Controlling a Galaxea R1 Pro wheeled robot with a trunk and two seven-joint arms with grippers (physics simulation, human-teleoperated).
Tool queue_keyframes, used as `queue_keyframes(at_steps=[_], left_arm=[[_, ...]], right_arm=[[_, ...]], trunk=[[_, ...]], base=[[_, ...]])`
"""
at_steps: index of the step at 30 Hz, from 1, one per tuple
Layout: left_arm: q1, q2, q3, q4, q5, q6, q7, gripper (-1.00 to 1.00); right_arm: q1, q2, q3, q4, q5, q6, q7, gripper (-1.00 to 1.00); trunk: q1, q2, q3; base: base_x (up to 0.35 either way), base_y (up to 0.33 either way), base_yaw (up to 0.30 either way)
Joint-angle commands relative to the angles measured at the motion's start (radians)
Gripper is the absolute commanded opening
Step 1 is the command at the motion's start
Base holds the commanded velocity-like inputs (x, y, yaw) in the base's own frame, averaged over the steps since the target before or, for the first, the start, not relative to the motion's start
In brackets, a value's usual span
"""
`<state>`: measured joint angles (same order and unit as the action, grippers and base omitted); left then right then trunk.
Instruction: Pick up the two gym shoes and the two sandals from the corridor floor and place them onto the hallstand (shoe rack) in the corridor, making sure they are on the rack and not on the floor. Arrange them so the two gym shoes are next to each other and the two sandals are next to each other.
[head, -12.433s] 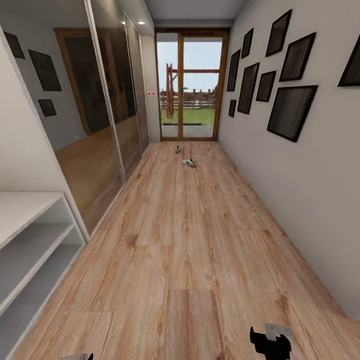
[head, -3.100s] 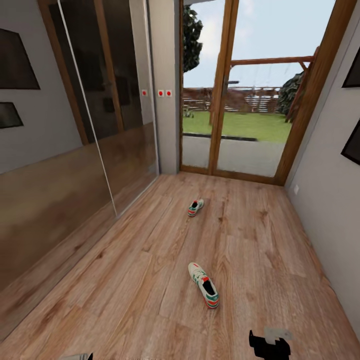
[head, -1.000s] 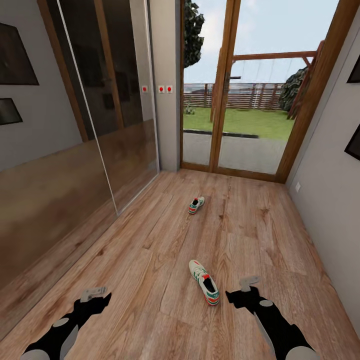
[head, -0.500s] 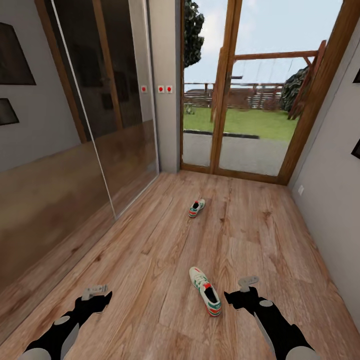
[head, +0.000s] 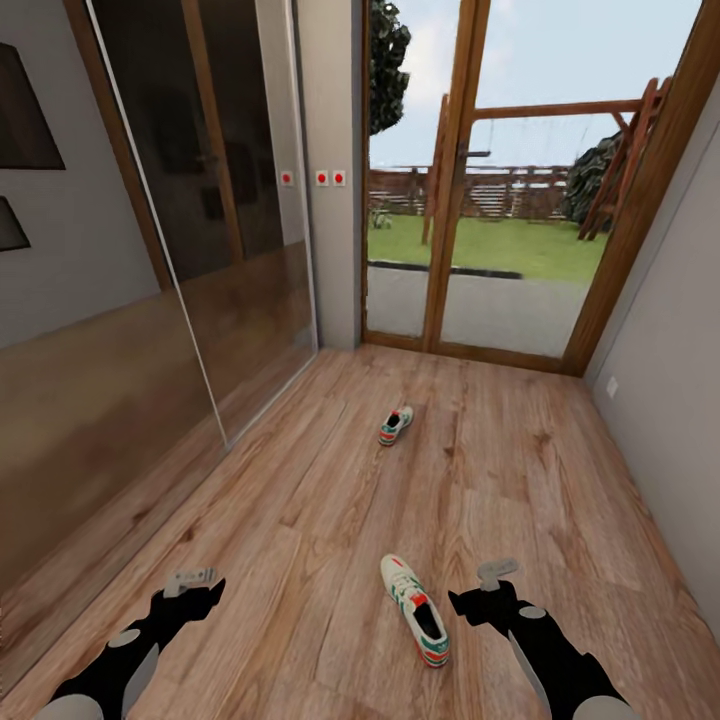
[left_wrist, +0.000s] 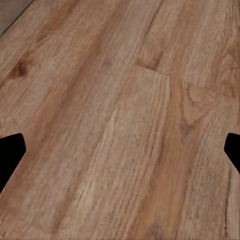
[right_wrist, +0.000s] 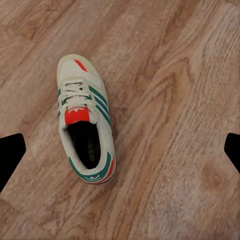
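Note:
Two gym shoes lie apart on the corridor floor (head: 520, 480), both white with green stripes. The near gym shoe (head: 415, 610) (right_wrist: 85, 132) lies upright, its toe pointing down the corridor. The far gym shoe (head: 395, 425) lies closer to the glass door. My right gripper (head: 482, 588) (right_wrist: 120, 155) hovers open just right of the near shoe, above the floor and holding nothing. My left gripper (head: 197, 588) (left_wrist: 120, 155) is open over bare planks, well left of that shoe. The sandals and the hallstand are out of view.
A mirrored sliding wardrobe (head: 150, 300) runs along the left wall. A wood-framed glass door (head: 470, 200) closes the corridor's far end. The grey right wall (head: 670, 420) stands close to my right arm. Open floor lies between the two shoes.
The whole view has crept forward, so the near shoe sits lower in the picture. Both arms rose into view between 3.1 s and 1.0 s ago and have held their pose since.

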<state>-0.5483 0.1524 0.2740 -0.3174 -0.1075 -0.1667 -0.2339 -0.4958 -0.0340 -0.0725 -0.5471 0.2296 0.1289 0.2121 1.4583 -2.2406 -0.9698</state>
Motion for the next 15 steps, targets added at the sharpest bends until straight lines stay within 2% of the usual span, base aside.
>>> queue_keyframes(at_steps=[1, 4, 5, 8, 11, 15], left_arm=[[-0.001, -0.001, 0.009, -0.006, -0.01, -0.004, -0.006, 1.0], [-0.001, -0.002, 0.008, -0.05, -0.009, -0.001, -0.005, 1.0], [-0.001, -0.004, 0.009, -0.109, -0.007, 0.01, -0.005, 1.0], [-0.001, -0.02, 0.009, -0.164, -0.008, 0.029, -0.005, 1.0], [-0.001, -0.035, 0.009, -0.197, -0.008, 0.055, -0.006, 1.0], [0.005, -0.038, 0.01, -0.207, -0.008, 0.058, -0.007, 1.0]], right_arm=[[0.0, 0.001, -0.007, -0.002, 0.01, 0.005, 0.009, 1.0], [0.0, 0.0, -0.007, -0.002, 0.01, 0.005, 0.009, 1.0], [0.0, 0.001, -0.007, -0.002, 0.01, 0.005, 0.009, 1.0], [0.0, 0.001, -0.007, -0.002, 0.011, 0.005, 0.009, 1.0], [0.0, 0.001, -0.007, -0.002, 0.011, 0.005, 0.008, 1.0], [0.0, 0.0, -0.007, -0.002, 0.011, 0.005, 0.007, 1.0]], trunk=[[0.0, 0.0, -0.001], [0.0, 0.0, -0.004], [0.0, 0.0, -0.005], [0.0, 0.0, -0.008], [0.0, 0.0, -0.011], [0.0, 0.0, -0.012]], base=[[0.01, 0.0, 0.093], [0.006, 0.0, 0.131], [0.002, 0.0, 0.167], [0.001, 0.0, 0.175], [0.0, 0.0, 0.147], [0.0, 0.0, 0.048]])
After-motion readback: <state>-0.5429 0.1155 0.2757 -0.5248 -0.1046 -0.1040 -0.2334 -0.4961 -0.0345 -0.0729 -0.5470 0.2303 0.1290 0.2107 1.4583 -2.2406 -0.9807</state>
